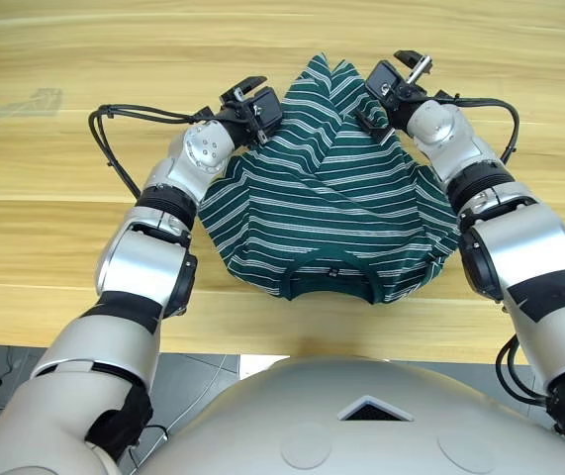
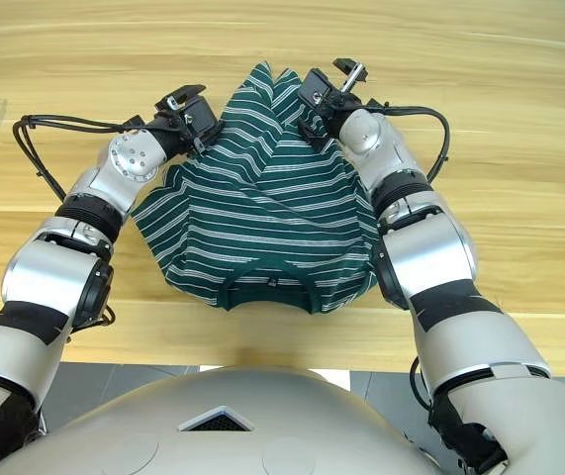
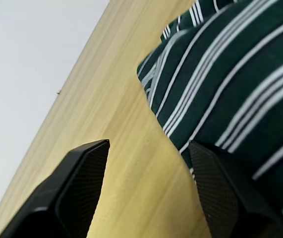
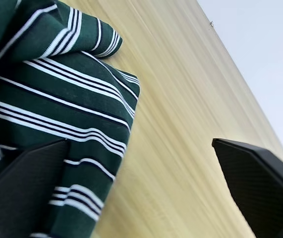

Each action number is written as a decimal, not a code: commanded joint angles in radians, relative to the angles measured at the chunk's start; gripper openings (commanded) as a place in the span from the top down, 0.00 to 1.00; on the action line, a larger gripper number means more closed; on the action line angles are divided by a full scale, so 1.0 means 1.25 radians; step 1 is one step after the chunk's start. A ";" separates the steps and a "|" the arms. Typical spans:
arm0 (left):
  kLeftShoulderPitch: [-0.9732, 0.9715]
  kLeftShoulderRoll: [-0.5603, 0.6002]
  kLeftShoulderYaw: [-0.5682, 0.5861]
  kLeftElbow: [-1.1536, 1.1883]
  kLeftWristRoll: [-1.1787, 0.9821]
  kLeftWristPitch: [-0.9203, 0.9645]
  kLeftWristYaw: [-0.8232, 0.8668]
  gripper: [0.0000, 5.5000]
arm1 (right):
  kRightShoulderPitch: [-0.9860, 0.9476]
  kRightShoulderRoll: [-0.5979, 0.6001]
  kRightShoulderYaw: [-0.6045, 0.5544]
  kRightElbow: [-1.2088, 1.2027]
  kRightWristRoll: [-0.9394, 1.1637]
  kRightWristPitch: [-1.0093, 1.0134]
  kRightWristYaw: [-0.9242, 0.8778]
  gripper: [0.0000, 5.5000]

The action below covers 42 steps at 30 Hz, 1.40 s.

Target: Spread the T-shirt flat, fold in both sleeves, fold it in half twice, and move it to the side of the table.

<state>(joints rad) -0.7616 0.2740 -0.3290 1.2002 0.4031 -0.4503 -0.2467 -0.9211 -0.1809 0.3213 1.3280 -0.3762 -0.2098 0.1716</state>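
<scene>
A dark green T-shirt with white stripes (image 1: pixel 327 198) lies on the wooden table (image 1: pixel 54 228), its collar (image 1: pixel 331 272) nearest me and its far end bunched into a peak (image 1: pixel 324 71). My left gripper (image 1: pixel 254 107) rests at the shirt's far left edge. In the left wrist view it (image 3: pixel 148 173) is open, with bare wood between the fingers and the shirt's edge (image 3: pixel 220 94) beside one finger (image 3: pixel 220 193). My right gripper (image 1: pixel 393 89) sits at the far right edge. The right wrist view shows it (image 4: pixel 141 173) open wide, fabric (image 4: pixel 57 99) lying against one finger (image 4: pixel 22 193).
Black cables loop out over the table beside each forearm, on the left (image 1: pixel 114 148) and on the right (image 1: pixel 505 114). Bare wood stretches to both sides and beyond the shirt. The table's front edge (image 1: pixel 84 336) runs close to my body.
</scene>
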 commanded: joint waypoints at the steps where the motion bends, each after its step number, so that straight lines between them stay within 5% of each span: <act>1: 0.006 -0.016 -0.020 0.022 0.024 0.003 0.006 0.46 | -0.003 -0.018 0.001 0.012 -0.020 0.028 -0.018 0.03; 17: 0.115 0.127 0.014 -0.031 -0.006 -0.067 0.026 0.46 | 0.080 -0.161 -0.080 0.002 0.016 0.008 -0.034 0.03; 31: 0.141 0.071 0.016 -0.061 -0.014 -0.058 0.039 0.46 | 0.076 -0.087 -0.170 -0.039 0.107 -0.119 0.003 0.03; 42: 0.167 0.124 0.036 -0.081 -0.011 -0.044 0.081 0.46 | 0.012 -0.150 -0.271 -0.069 0.178 -0.194 -0.017 0.03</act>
<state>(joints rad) -0.5900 0.4163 -0.2733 1.0952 0.3685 -0.5255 -0.1499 -0.9392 -0.3536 -0.0074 1.2667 -0.1687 -0.4224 0.1327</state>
